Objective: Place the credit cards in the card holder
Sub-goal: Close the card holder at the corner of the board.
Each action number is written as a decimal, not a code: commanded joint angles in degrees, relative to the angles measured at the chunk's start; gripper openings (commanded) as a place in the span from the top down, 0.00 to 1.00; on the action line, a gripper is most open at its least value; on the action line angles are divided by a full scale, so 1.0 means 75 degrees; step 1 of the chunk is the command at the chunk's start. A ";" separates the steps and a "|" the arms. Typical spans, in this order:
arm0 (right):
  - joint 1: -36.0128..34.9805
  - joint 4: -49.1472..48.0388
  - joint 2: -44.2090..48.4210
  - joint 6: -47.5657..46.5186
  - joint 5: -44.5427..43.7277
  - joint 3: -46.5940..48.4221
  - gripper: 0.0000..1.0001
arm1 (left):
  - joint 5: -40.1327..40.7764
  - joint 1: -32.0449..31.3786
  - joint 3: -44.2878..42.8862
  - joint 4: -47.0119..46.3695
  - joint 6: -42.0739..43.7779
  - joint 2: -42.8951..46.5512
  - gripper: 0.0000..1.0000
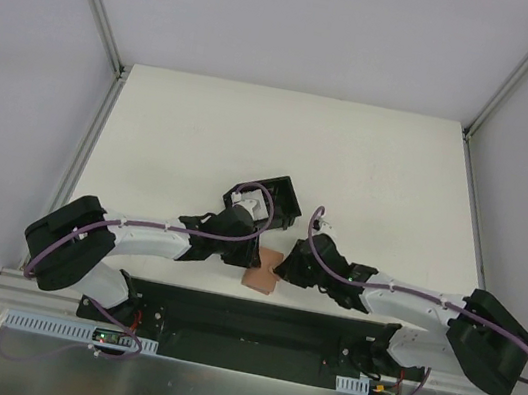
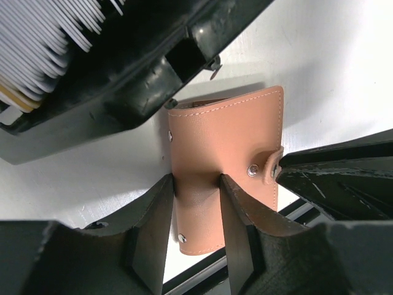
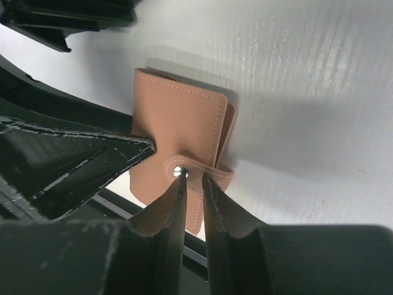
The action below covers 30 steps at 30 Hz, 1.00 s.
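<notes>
Left wrist view puts the wallet (image 2: 224,141) flat on the table (image 2: 344,61), just beside the box (image 2: 123,80), and near the table's front edge in the top view. It is closed, with its strap (image 3: 212,167) lifted off the snap (image 3: 179,171).

My right gripper (image 3: 192,178) is nipped nearly together on that strap, right at the snap. My left gripper (image 2: 196,181) has its fingers apart, one at the wallet's edge and one on its face. Whether they pinch it or only pin it down, I cannot tell.

As I judge it, the snap is already popped open. The left should hold the body firmly down. The right should draw the loose strap clear of the stud with a short pull, so the wallet does not drag toward the box.
</notes>
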<state>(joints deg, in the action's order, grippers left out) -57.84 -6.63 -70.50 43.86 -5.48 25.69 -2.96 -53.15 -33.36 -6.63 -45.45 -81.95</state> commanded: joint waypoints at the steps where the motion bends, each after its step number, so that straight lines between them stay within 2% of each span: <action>1: 0.0025 -0.0322 -0.0279 -0.0164 0.0261 0.0265 0.81 | -0.0132 0.0055 0.0253 0.0369 -0.0092 -0.0135 0.64; 23: 0.0049 -0.0205 -0.0854 -0.0620 0.0613 0.0757 0.82 | -0.0214 0.0043 0.0347 0.0217 -0.0186 -0.0065 0.65; 30: 0.0002 0.0473 -0.1088 -0.0714 0.0437 0.1132 0.83 | -0.0226 0.0043 0.0359 0.0205 -0.0186 -0.0054 0.64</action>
<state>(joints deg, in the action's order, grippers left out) -57.34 -5.89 -77.21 39.72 -1.67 31.07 -2.98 -53.12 -32.45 -7.94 -46.89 -81.69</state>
